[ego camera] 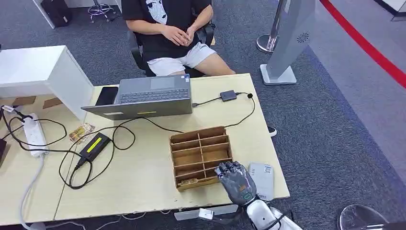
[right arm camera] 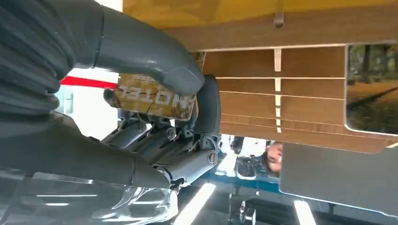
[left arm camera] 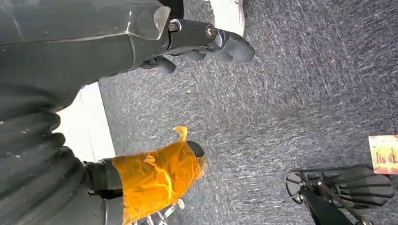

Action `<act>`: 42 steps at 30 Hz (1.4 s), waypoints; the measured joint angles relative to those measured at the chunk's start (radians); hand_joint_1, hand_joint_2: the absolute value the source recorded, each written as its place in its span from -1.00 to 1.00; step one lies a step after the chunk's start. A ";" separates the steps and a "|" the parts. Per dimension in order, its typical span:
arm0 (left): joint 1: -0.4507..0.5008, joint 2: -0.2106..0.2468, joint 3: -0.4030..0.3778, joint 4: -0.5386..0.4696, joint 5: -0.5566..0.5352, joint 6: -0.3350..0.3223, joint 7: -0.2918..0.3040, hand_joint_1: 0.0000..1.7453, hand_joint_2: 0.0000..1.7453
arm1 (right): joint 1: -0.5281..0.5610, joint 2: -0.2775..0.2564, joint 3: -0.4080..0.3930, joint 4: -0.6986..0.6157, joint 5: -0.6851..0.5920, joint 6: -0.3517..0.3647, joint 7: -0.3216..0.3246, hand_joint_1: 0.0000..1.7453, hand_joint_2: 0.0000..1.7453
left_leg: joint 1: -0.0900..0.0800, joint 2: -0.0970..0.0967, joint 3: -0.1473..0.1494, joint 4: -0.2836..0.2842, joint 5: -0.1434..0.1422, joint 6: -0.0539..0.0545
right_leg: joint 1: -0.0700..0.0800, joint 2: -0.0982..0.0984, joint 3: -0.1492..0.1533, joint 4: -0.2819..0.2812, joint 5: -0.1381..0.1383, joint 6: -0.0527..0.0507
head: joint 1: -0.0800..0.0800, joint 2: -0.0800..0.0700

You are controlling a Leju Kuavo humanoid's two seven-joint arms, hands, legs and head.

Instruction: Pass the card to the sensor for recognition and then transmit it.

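Note:
In the right wrist view my right hand (right arm camera: 155, 122) pinches a worn card (right arm camera: 155, 97) printed "HOTEL" between thumb and fingers, close to the wooden card organizer (right arm camera: 305, 93). From the head view, that right hand (ego camera: 235, 181) hovers at the near right corner of the organizer (ego camera: 201, 154), fingers curled, hiding the card. The grey card sensor (ego camera: 262, 179) lies flat on the table just right of the hand. Another card (ego camera: 188, 182) lies in the organizer's nearest slot. My left hand (left arm camera: 117, 33) hangs over grey carpet, fingers and orange-taped thumb (left arm camera: 157, 177) apart, holding nothing.
A person sits behind the table (ego camera: 143, 187) with hands folded, facing a grey laptop (ego camera: 146, 96). A power brick (ego camera: 94, 146), looping cables, a power strip (ego camera: 34, 135) and a white box (ego camera: 38, 72) occupy the left side. A grey kiosk stand (ego camera: 287, 43) rises at the back right.

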 joint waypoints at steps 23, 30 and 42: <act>-0.003 0.000 0.000 0.000 -0.008 0.000 0.003 -1.00 1.00 | -0.092 -0.203 0.062 -0.446 0.000 -0.002 0.054 1.00 1.00 | -0.001 0.000 0.000 0.000 0.000 0.000 | -0.001 0.001 0.000 0.000 0.000 0.000 | 0.000 0.000; -0.003 -0.001 0.000 0.000 -0.011 -0.005 0.002 -1.00 1.00 | 0.009 -0.121 -0.086 -0.542 -0.011 -0.002 -0.164 1.00 1.00 | 0.000 0.001 0.000 0.000 0.000 0.000 | -0.001 0.001 0.000 0.000 0.000 0.000 | 0.000 0.000; -0.028 -0.008 -0.019 0.000 -0.057 -0.026 0.006 -1.00 1.00 | -0.170 0.032 -0.147 -0.366 -0.435 0.094 -0.303 1.00 1.00 | -0.001 0.003 0.000 0.000 0.002 -0.001 | -0.001 0.004 -0.001 0.001 0.004 -0.001 | 0.000 0.000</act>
